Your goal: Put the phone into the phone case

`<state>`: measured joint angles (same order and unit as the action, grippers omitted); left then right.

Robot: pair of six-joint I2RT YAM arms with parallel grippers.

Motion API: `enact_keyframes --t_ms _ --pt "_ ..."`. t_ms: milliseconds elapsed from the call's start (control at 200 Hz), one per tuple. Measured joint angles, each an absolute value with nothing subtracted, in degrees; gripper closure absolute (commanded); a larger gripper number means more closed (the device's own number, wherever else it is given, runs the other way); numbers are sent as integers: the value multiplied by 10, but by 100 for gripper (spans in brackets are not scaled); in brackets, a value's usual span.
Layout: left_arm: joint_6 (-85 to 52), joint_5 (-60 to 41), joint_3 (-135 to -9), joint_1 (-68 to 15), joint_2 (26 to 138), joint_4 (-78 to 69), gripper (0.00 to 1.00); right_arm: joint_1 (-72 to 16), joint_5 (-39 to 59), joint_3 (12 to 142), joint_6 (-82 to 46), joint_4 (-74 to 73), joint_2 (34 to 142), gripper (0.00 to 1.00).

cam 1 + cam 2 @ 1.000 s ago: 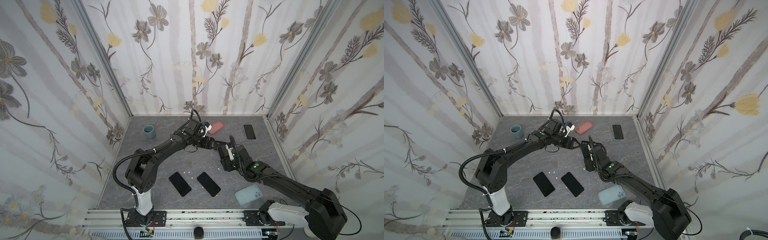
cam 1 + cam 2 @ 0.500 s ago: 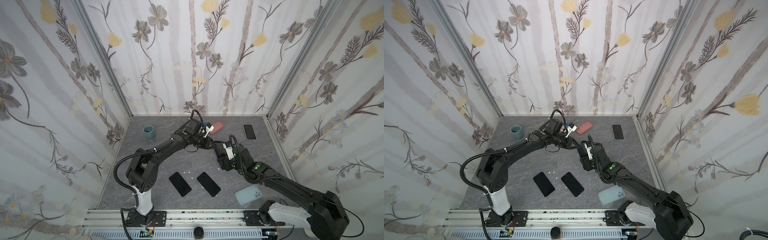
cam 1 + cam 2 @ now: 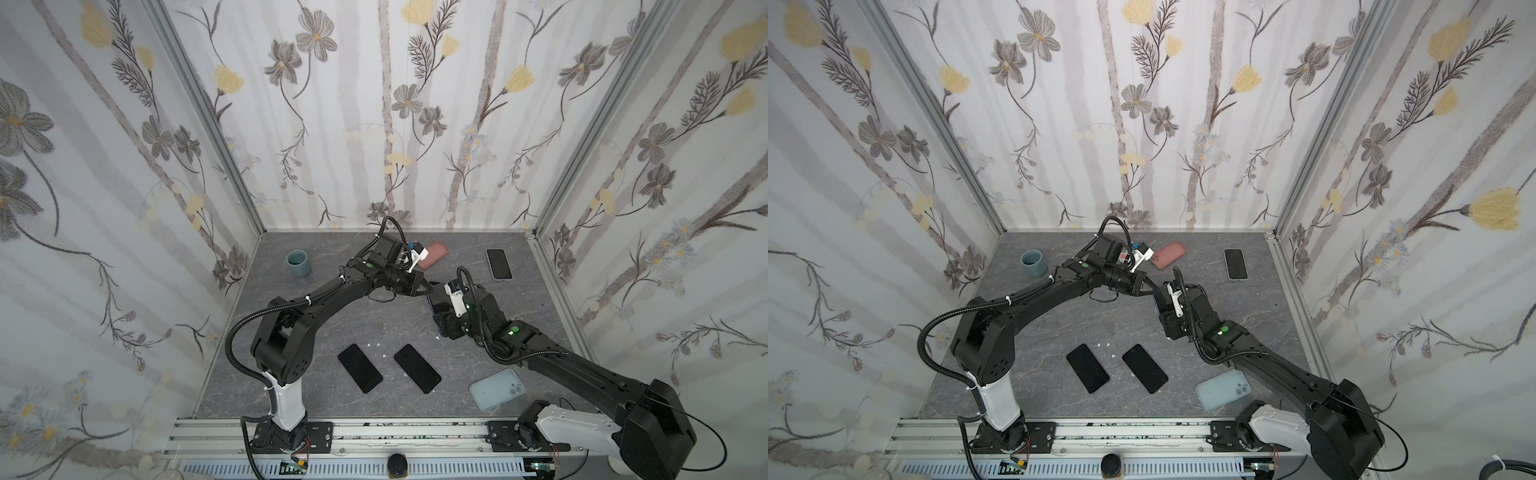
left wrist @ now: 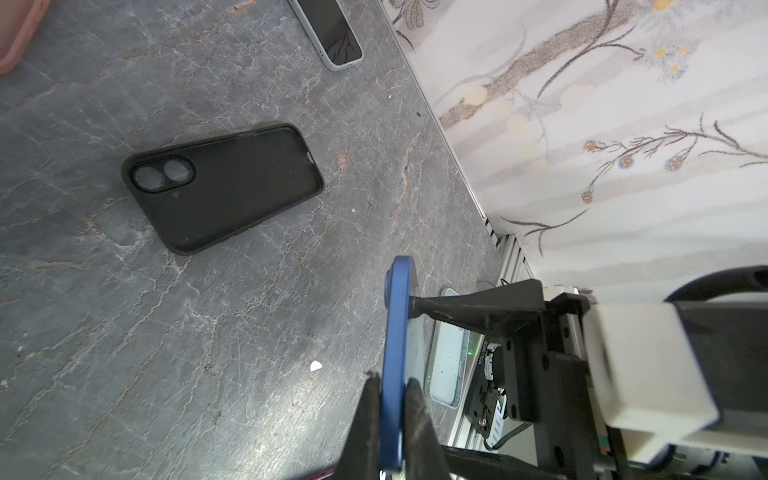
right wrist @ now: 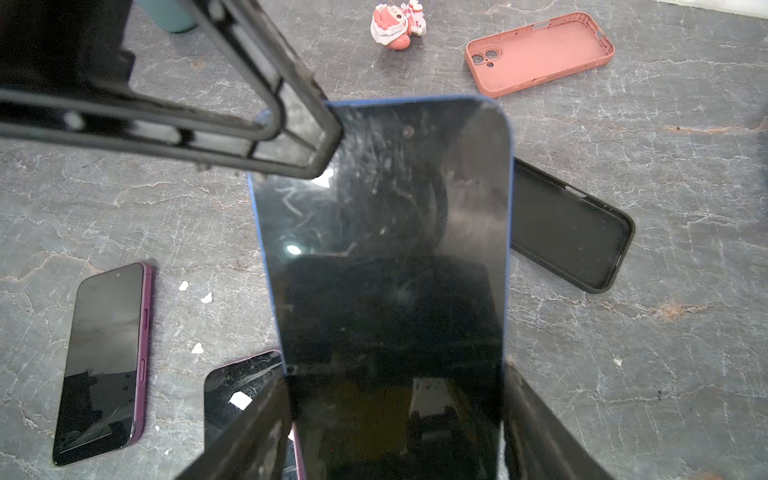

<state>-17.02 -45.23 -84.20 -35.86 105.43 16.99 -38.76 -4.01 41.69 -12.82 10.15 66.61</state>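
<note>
- Phone with a blue metal rim and a smudged, scratched black glass face point(image 5: 382, 270) hangs in the air between the two arms, above the grey marble-veined tabletop point(image 4: 124, 332). It is not yet in any case.
- Right gripper point(image 5: 395, 370) clamps it across its width, one finger on each long side. The left gripper point(image 4: 390, 382) is pinched tight across the thin edge near a far corner.
- Two clenched grips on one rigid slab are a risk: if the arms move out of step, the phone could twist, skid on its slick glass, or drop.
- The left pinch covers only a small patch, so if the right grip lets go the phone may swing or slip free.
- A black matte case point(image 4: 232, 187), rounded at the corners with a twin-lens cut-out, lies flat and open side up on the table nearby. A skewed entry could catch its raised lip or push it along the smooth top.
- A salmon-pink case point(image 5: 540, 50) lies further off; which case fits, I cannot tell.
</note>
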Motion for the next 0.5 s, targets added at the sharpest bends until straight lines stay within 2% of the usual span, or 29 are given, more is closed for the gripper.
enact_keyframes --t_ms 85,160,290,500 --pt "-170 -451 -842 -358 1049 170 100 -388 -40 421 -128 101 668 42" --pt "-171 -450 -841 -353 1040 166 100 -389 -43 436 -125 108 671 35" --pt "-183 -441 -820 -342 1005 139 100 -391 -43 453 -123 93 675 30" --pt "-221 -425 -773 -316 945 73 100 -390 -30 488 -137 57 687 6"
